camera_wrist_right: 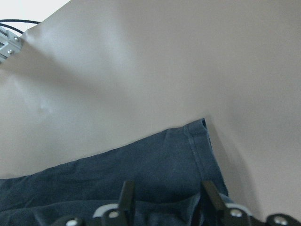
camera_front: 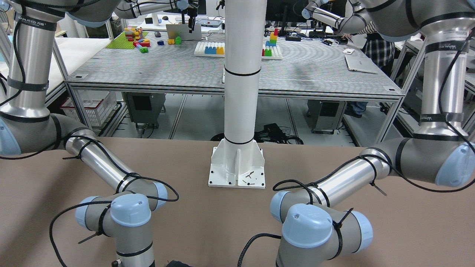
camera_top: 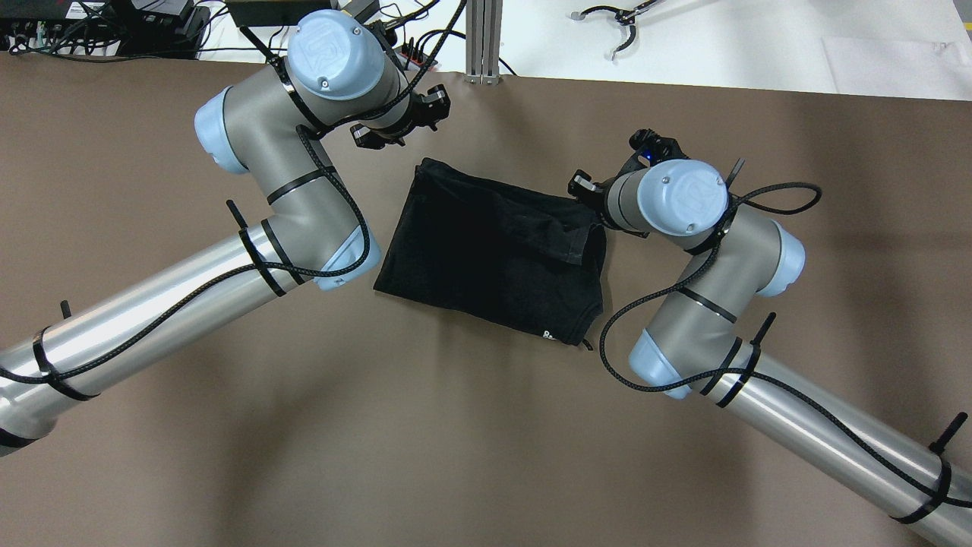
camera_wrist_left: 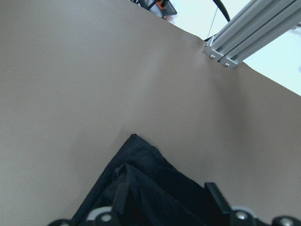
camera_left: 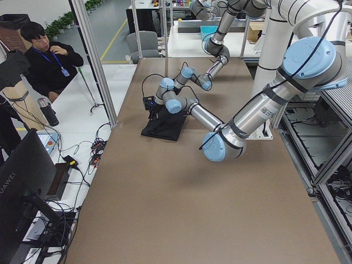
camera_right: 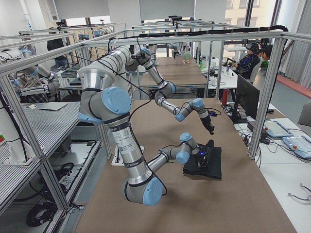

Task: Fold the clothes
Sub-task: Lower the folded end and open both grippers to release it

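On the brown tabletop [camera_top: 456, 441], between the two arms, the clothes [camera_top: 478, 243] lie as one black piece, flat and roughly rectangular, slightly skewed to the table edge. A loose flap [camera_top: 573, 232] sits doubled over on top near its right side, and a small white mark [camera_top: 548, 334] shows at the near right corner. Left gripper [camera_wrist_left: 166, 188] hovers at the far left corner of the fabric; in the left wrist view the jaws stand wide apart with nothing between them, the pointed corner just ahead and a raised crease under them. Right gripper [camera_wrist_right: 166, 184] hovers at the far right corner, jaws likewise spread and empty, the hemmed edge running just beyond the fingertips. Step in hand, as judged: lining up a right-handed pinch on the right part of the fabric, grasp not yet made. Next move calls for the right jaws alone to move in over the fabric, close briefly, then let go. Watch the right flap; it may slip out or bunch.
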`<state>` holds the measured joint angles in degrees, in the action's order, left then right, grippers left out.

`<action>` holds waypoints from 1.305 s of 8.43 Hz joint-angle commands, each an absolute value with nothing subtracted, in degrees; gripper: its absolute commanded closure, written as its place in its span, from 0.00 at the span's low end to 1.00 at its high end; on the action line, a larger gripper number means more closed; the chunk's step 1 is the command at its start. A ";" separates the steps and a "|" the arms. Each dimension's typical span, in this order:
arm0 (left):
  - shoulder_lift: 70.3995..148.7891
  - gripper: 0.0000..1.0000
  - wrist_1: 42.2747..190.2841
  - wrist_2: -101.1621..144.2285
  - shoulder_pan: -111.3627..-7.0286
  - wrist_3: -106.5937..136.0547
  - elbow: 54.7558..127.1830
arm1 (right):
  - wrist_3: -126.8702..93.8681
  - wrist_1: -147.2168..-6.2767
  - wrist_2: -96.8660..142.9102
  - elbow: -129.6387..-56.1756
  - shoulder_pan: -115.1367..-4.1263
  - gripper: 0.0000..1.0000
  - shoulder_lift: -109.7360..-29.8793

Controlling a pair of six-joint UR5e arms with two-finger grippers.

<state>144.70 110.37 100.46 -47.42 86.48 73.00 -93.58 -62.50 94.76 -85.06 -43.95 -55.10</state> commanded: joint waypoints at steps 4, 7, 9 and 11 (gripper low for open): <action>145.02 0.05 110.74 102.31 -47.99 86.31 73.39 | -93.34 -64.67 99.14 -92.19 -39.75 0.20 -54.93; 144.84 0.05 110.74 102.39 -47.81 86.40 73.39 | -92.82 -65.74 92.58 -91.68 -32.11 1.00 -55.28; 144.76 0.05 110.74 102.30 -47.55 86.66 73.39 | -92.46 -65.92 91.41 -87.47 -31.03 1.00 -54.93; 144.76 0.05 111.00 102.30 -47.55 86.84 73.48 | -91.94 -65.83 89.84 -84.74 -31.37 1.00 -54.76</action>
